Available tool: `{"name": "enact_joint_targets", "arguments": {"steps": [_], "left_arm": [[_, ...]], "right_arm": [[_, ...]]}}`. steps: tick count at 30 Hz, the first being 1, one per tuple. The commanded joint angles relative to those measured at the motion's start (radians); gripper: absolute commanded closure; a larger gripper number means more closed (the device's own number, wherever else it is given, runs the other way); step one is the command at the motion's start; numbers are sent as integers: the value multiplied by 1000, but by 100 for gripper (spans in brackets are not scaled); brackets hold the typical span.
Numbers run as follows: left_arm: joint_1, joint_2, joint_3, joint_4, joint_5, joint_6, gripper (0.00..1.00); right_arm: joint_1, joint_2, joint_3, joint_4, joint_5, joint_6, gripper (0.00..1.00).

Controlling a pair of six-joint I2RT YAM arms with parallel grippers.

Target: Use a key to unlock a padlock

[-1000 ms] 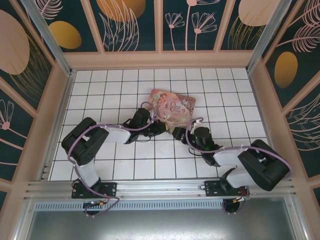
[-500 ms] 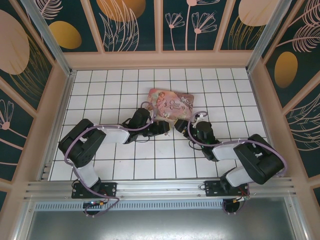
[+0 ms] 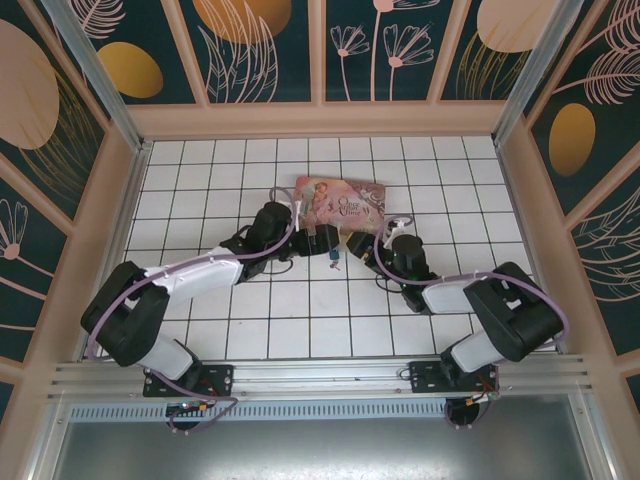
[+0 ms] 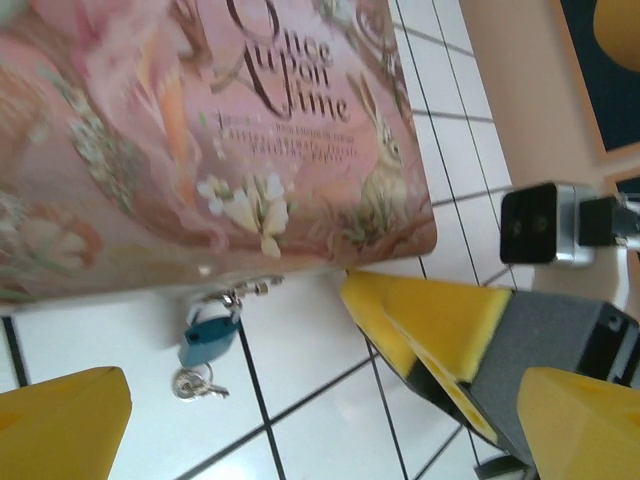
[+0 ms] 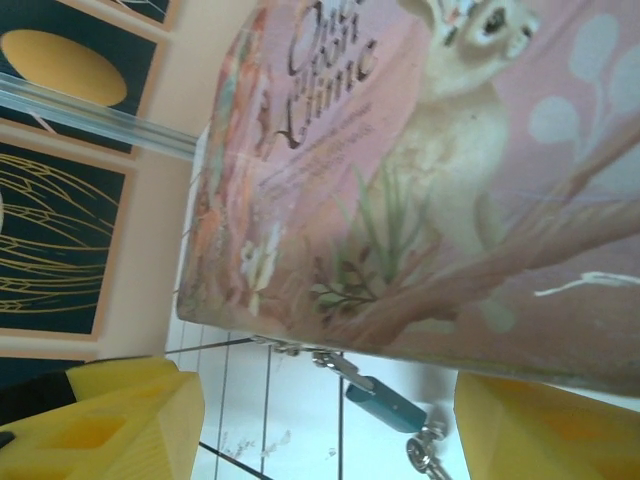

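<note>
**A:** Top external first: what changed around the pink tin box (image 3: 340, 205)?

**B:** The left gripper (image 3: 322, 240) was clamped a second ago. It has sprung wide at the box's near edge and grips nothing.

**A:** And the right gripper (image 3: 358, 250)?

**B:** Unchanged. Its jaws are well apart and empty, at that same edge.

**A:** The padlock (image 4: 208, 338)?

**B:** Neither gripper holds it. It sits just beside the box's near edge, seemingly linked to a small clasp (image 4: 245, 291) there.

**A:** The key (image 4: 195, 383)?

**B:** It touches the padlock on the side away from the box. Whether it is in the keyhole, I can't tell. I'd judge a fresh grasp is needed before any turning.
</note>
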Motion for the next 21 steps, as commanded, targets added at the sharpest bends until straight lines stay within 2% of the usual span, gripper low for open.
{"name": "enact_joint_targets", "arguments": {"steps": [1,7,12,21], "left_arm": [[-1,-54,40,-99,-140,69,2],[-1,-99,76,-135,-277,106,1],[1,-93,117,-139,-345,134,1],[1,-61,181,-105,-428,187,1]], "right_arm": [[-4,-78,-22,-19,-2,-9,32],[-2,-176,-26,-162,24,-68,30],[4,-223,-37,-239,23,-105,30],[76,-243,-89,-249,113,-170,31]]}}
